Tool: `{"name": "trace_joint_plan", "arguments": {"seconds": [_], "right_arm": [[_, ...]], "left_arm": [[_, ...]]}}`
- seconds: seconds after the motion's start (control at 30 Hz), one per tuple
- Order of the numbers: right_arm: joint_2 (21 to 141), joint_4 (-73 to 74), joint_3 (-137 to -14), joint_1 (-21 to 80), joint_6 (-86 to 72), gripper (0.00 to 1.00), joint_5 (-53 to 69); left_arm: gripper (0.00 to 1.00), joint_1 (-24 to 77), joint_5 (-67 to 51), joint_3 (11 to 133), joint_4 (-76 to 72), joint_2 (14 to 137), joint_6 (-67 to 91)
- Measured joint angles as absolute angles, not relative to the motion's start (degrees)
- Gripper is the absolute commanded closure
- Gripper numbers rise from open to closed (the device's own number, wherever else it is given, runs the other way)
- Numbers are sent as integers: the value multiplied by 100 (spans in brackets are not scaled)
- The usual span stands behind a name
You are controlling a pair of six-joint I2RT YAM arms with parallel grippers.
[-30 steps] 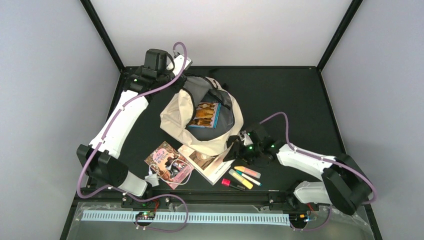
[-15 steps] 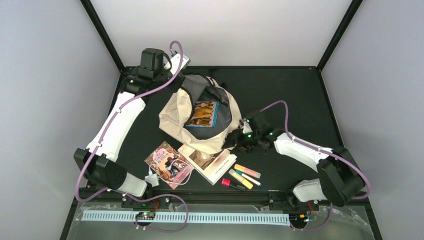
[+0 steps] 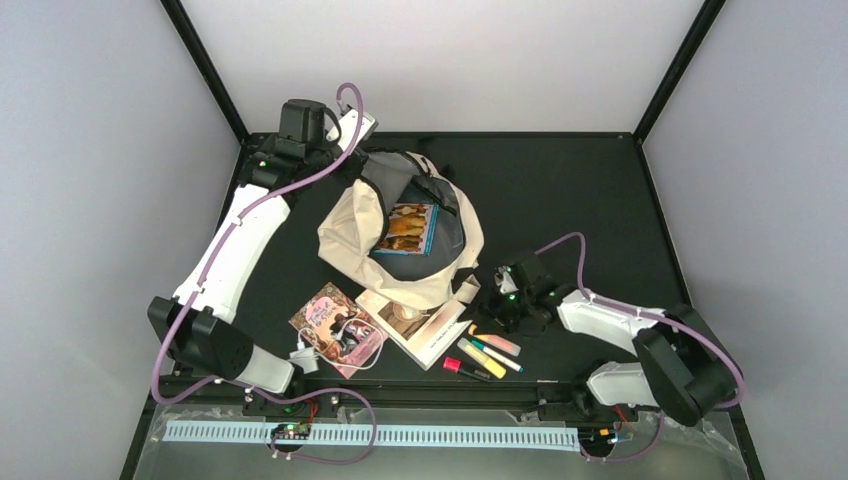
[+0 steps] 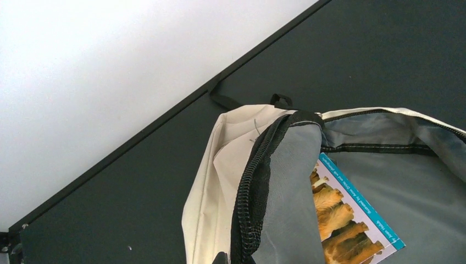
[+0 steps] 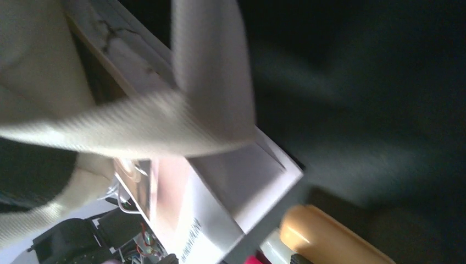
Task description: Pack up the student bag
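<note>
The student bag [image 3: 352, 232] lies open in the middle of the table [image 3: 580, 190] with a book [image 3: 408, 228] inside. The left gripper [image 3: 365, 152] pinches its far rim tight. The right gripper [image 3: 485, 298] is just beside the bag, and I cannot tell how its jaws are

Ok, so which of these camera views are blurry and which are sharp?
Right wrist: badly smeared, the white book and orange marker soft-edged. Left wrist: sharp, zipper teeth on the student bag crisp. Top external: sharp, evenly lit.

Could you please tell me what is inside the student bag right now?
Inside the open student bag, a blue-edged picture book lies on the grey lining. Whatever sits beneath the book or deeper down is hidden.
</note>
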State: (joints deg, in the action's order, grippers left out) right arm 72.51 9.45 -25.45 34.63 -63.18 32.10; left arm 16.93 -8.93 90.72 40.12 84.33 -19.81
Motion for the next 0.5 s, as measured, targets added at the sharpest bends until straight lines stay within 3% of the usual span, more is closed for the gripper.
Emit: {"name": "trace_joint_plan", "arguments": {"seconds": [0.23, 0.5], "right_arm": [[7725, 480, -3024, 3463, -6320, 58, 3229], [8458, 217, -3256, 3433, -6226, 98, 3369]], "left_arm": [[98, 1693, -917, 9070, 4021, 8366, -1973], [98, 1693, -928, 9067, 4027, 8355, -1966]]}}
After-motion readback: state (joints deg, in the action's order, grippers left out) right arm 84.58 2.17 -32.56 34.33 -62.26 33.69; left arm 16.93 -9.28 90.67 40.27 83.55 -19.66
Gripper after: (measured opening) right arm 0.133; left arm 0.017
